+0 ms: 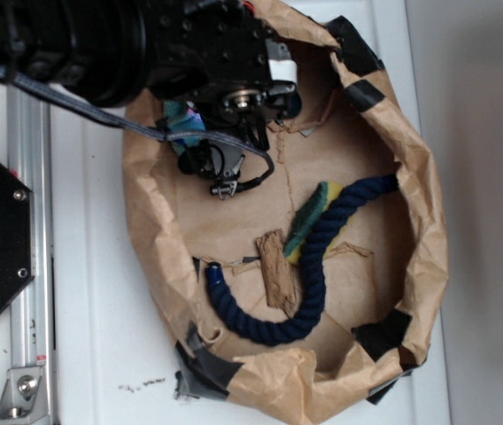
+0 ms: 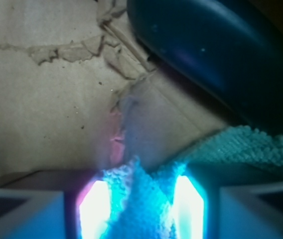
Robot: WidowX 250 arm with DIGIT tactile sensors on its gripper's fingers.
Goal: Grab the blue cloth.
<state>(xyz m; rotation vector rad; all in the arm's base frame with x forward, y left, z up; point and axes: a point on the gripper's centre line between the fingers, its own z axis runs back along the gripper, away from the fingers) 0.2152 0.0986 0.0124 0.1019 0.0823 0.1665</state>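
The blue cloth (image 2: 141, 209) lay at the top left of the brown paper nest (image 1: 415, 266), under the robot arm. The gripper (image 2: 140, 206) had a fold of it pinched between its two fingers (image 2: 95, 209). To do this well, it should squeeze tight and lift slowly, away from the navy rope (image 1: 313, 266).

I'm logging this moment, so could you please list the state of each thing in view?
hand: closed on the blue cloth, fold pinched between its fingers
blue cloth: bunched, partly under the arm
navy rope: lying curved, untouched
green-and-yellow sponge: flat, tucked under the rope
paper bag: crumpled, torn open, taped at its corners
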